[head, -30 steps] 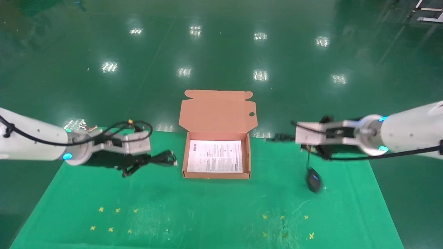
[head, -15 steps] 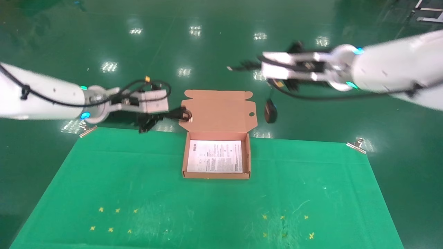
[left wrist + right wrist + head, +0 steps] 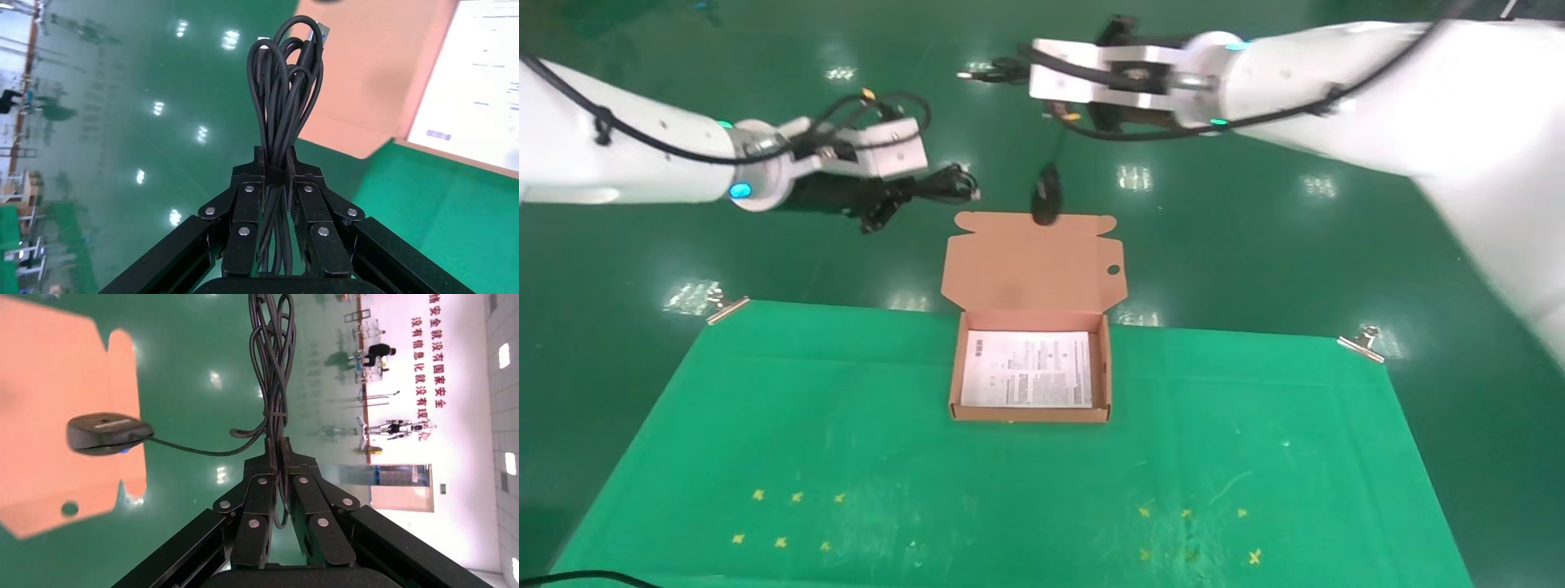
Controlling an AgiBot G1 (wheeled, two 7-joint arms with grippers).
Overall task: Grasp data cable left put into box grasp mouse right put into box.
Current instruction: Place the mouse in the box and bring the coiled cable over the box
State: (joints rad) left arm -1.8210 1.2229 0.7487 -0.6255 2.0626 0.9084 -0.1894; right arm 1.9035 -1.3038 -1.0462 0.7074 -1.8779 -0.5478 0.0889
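The box [image 3: 954, 377] stands open at the mat's far middle, with a white printed sheet as its floor and its lid [image 3: 1034, 265] folded back. My left gripper [image 3: 901, 193] is raised left of the lid and shut on the data cable [image 3: 944, 183], a looped black bundle that also shows in the left wrist view [image 3: 284, 79] between the fingers [image 3: 248, 202]. My right gripper [image 3: 278, 444] is high above the lid, shut on the mouse's bundled cord [image 3: 272, 361]. The mouse [image 3: 1046, 200] dangles from that cord over the lid's far edge and also shows in the right wrist view [image 3: 107, 432].
A green mat [image 3: 1009, 490] covers the table, held by metal clips at its far left corner [image 3: 727, 309] and far right corner [image 3: 1361, 341]. Small yellow marks lie near the front. A shiny green floor lies beyond the table.
Both arms have risen higher, and the right has moved inward. The left carried the data cable up beside the lid. The right lifted the mouse by its cord to above the lid.
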